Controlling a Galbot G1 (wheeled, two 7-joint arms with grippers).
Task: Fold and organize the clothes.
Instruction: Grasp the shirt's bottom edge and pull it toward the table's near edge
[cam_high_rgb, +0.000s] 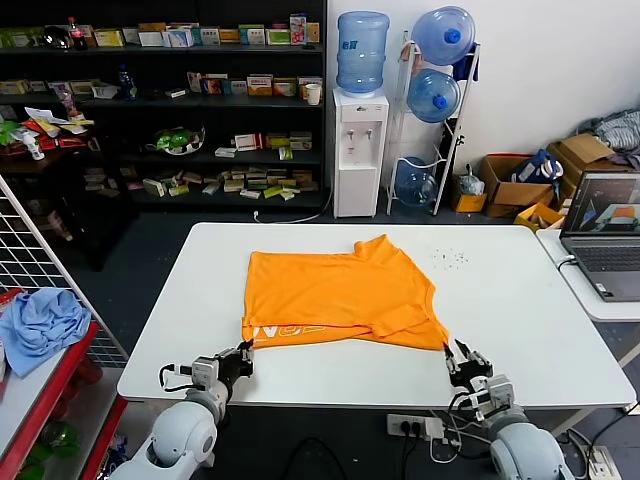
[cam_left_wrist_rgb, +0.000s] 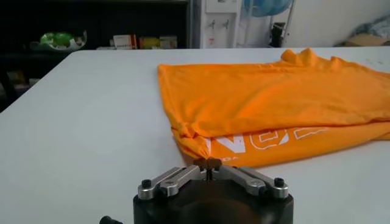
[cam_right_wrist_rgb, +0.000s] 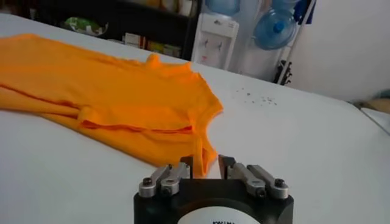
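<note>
White surface (cam_high_rgb: 520, 310), rounded corners. Orange T-shirt (cam_high_rgb: 340, 295) lies flat on it, folded over, white lettering along its near edge. Small dark specks (cam_high_rgb: 447, 257) lie just beyond the shirt's far right.

The right gripper (cam_right_wrist_rgb: 207, 165) sits low over the white table (cam_right_wrist_rgb: 317, 158), its fingers parted just at the near corner of the orange T-shirt (cam_right_wrist_rgb: 116, 97), which lies folded across the tabletop. A water dispenser (cam_right_wrist_rgb: 210, 39) stands behind.

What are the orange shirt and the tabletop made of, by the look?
Orange T-shirt: thin, soft knit, probably cotton or a blend; it lies limp, with fine wrinkles and matte white printed lettering. Table: smooth, matte white hard top, likely laminate or painted board; cannot tell which.
</note>
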